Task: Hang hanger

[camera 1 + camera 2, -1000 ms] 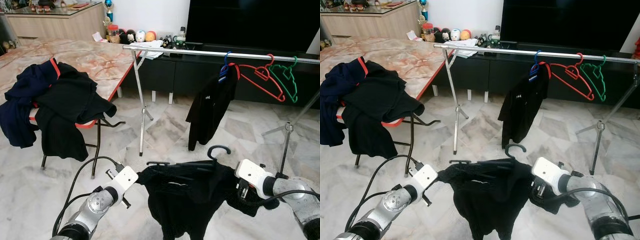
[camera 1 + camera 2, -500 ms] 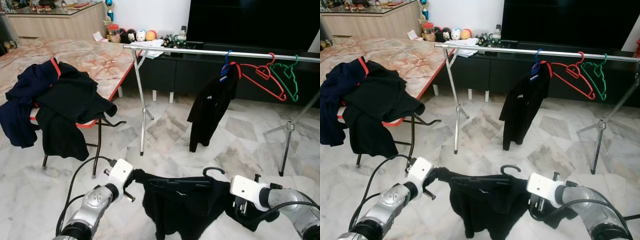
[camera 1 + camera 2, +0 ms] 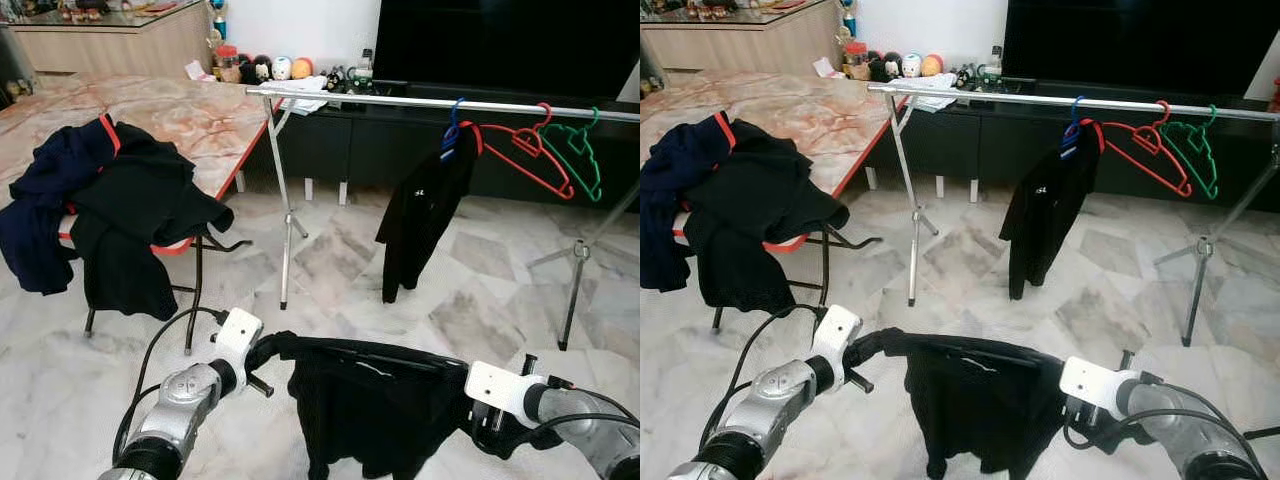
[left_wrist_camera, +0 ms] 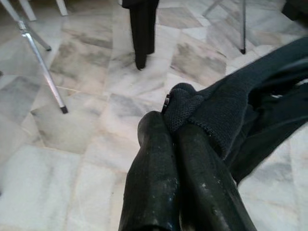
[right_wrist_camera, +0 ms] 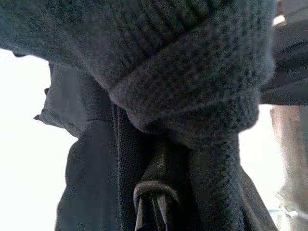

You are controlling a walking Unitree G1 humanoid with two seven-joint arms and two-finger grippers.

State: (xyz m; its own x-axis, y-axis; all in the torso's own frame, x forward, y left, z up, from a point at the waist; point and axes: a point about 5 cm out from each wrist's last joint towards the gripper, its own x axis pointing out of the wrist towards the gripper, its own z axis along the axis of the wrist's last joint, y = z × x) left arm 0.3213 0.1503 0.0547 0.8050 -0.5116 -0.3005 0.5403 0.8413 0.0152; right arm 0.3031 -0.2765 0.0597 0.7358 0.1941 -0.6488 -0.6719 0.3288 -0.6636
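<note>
A black shirt [image 3: 370,410] on a black hanger hangs low in front of me, its top edge stretched taut between my two grippers. My left gripper [image 3: 262,348] is shut on the shirt's left shoulder; the left wrist view shows its fingers [image 4: 154,144] pinching bunched fabric [image 4: 192,103]. My right gripper [image 3: 487,418] grips the right shoulder, wrapped in knit fabric [image 5: 192,86]. Ahead stands a silver clothes rail [image 3: 400,102] with a hung black shirt [image 3: 420,225] on a blue hanger [image 3: 452,130], a red hanger [image 3: 525,150] and a green hanger [image 3: 578,155].
A marble-topped folding table [image 3: 200,120] to the left carries a pile of dark clothes [image 3: 120,210] draped over its edge. The rail's tripod legs [image 3: 287,215] [image 3: 575,280] stand on the marble floor. A dark TV console [image 3: 330,150] runs behind the rail.
The shirt's top edge has been pulled from a sagging bundle into a taut line between the grippers. The hanger's hook, which stood up near the right gripper, has gone out of sight.
</note>
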